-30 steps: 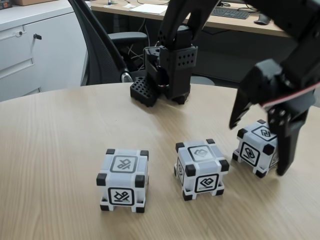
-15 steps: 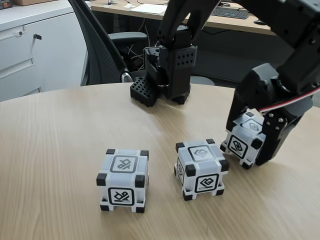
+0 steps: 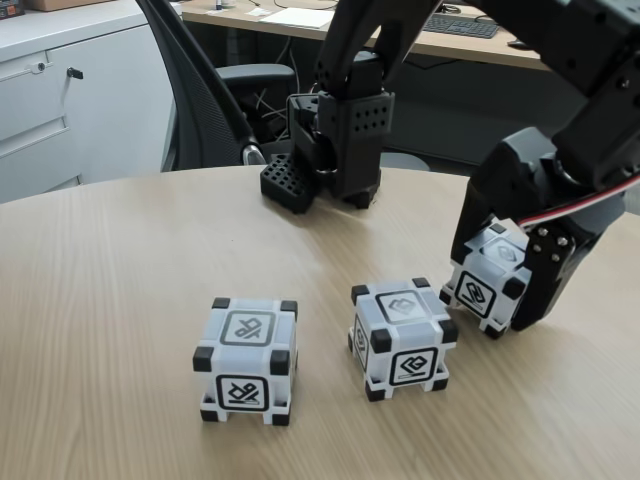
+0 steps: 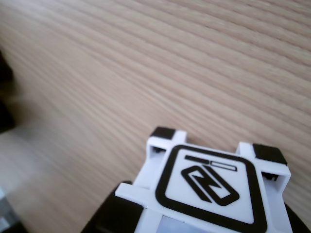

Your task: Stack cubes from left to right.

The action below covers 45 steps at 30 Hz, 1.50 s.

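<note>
Three white cubes with black corners and black-framed glyphs stand in a row on the wooden table in the fixed view. The left cube and the middle cube stand free. My black gripper is down over the right cube, one finger on each side, shut on it. This cube sits slightly tilted, close to the middle cube's right corner. In the other view the held cube's glyph face shows at the bottom, with bare wood grain beyond it.
The arm's black base and a black perforated block stand at the table's far edge. Behind them are an office chair, a white cabinet and a desk with a keyboard.
A second ago the gripper was already down, open around the right cube. It then shut on the cube, nudging it left. Nothing has moved in the last half second.
</note>
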Tool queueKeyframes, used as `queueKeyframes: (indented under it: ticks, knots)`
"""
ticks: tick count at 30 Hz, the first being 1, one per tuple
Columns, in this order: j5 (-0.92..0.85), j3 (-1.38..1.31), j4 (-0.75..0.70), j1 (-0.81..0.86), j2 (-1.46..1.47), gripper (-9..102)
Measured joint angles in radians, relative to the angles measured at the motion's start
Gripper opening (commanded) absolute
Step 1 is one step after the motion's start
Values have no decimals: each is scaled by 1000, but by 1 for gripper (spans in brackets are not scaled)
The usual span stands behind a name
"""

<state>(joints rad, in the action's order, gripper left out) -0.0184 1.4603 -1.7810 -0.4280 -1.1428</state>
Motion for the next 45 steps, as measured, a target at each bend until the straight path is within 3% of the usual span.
queueKeyframes:
  ticks: [19,45]
  knots:
    - [46,5,-2,9,-443,0]
    - [-242,6,-5,687,-483,0]
